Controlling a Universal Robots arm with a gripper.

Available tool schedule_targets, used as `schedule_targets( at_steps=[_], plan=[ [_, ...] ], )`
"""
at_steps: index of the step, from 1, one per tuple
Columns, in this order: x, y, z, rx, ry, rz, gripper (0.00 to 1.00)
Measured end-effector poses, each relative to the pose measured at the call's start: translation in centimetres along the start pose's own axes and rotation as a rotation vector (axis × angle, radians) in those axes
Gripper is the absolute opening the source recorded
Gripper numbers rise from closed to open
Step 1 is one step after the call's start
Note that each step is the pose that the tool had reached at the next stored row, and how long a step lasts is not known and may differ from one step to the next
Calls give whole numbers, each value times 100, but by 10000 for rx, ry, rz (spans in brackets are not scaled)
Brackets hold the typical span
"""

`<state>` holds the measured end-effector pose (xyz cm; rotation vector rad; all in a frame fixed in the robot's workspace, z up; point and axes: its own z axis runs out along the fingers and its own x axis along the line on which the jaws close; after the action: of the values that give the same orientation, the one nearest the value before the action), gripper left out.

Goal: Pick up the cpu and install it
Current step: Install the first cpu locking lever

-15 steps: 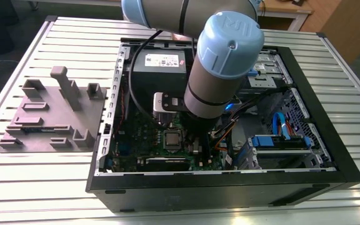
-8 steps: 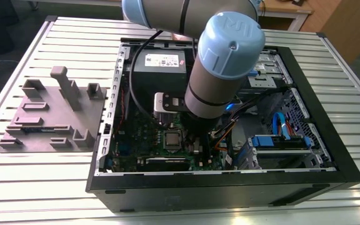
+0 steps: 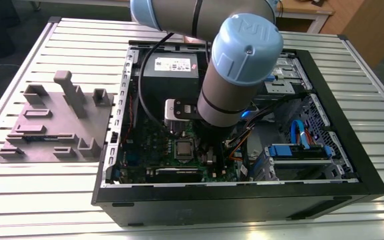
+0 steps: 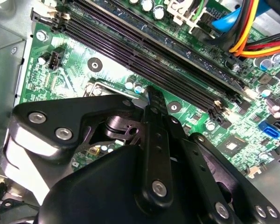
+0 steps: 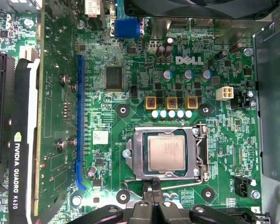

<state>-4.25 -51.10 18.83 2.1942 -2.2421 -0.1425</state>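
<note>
pincer fingers pressed together, empty, poised just beside the seated cpu.

A slatted metal table carries an open black computer case; a grey fixture block lies beside the case, on the exterior view's left.

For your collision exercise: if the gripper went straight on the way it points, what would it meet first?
Probably the motherboard, right beside the cpu in its socket; the gripper seems off the chip's edge, though depth is unclear.
</note>
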Motion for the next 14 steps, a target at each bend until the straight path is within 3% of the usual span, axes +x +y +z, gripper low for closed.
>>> schedule_targets(
  at_steps=[8, 10, 14],
  plan=[
    [5, 2, -1, 1, -39, -5, 10],
    [1, 6, -49, 3, -50, -5, 10],
    [-8, 19, -214, 0, -59, -3, 10]
  ],
)
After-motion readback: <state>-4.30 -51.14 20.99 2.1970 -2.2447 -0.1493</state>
